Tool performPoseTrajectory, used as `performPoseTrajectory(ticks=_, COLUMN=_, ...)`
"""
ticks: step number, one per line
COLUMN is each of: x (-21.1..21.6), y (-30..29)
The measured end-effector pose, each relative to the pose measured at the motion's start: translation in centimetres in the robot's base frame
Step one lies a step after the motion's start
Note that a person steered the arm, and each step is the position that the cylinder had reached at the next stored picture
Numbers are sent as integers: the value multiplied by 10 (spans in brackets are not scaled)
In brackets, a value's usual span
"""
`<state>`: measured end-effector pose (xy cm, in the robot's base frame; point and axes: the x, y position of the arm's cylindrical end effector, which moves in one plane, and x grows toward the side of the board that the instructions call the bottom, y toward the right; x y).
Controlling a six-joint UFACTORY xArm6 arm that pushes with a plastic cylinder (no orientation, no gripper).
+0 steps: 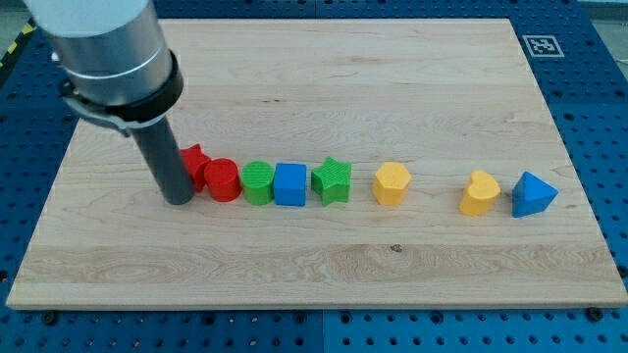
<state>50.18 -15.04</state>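
Tabletop [294, 284] held a block row. My tip [178, 200], a bare rod with nothing to spread or pinch, sat just left of red star [196, 157]. Beyond it: red cylinder [223, 180], green cylinder [258, 182], blue cube [289, 184].

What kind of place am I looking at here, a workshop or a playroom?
Most likely a robotics lab bench. A wooden board lies on a blue perforated table, a printed marker tag sits at its corner, and my tip rests beside the red star block in a row of coloured blocks.
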Motion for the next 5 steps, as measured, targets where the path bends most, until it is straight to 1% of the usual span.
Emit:
performPoseTrajectory(ticks=1, x=-16, y=9)
performPoseTrajectory(ticks=2, x=-38, y=30)
performPoseTrajectory(ticks=4, x=-93, y=79)
performPoseTrajectory(ticks=5, x=-100, y=76)
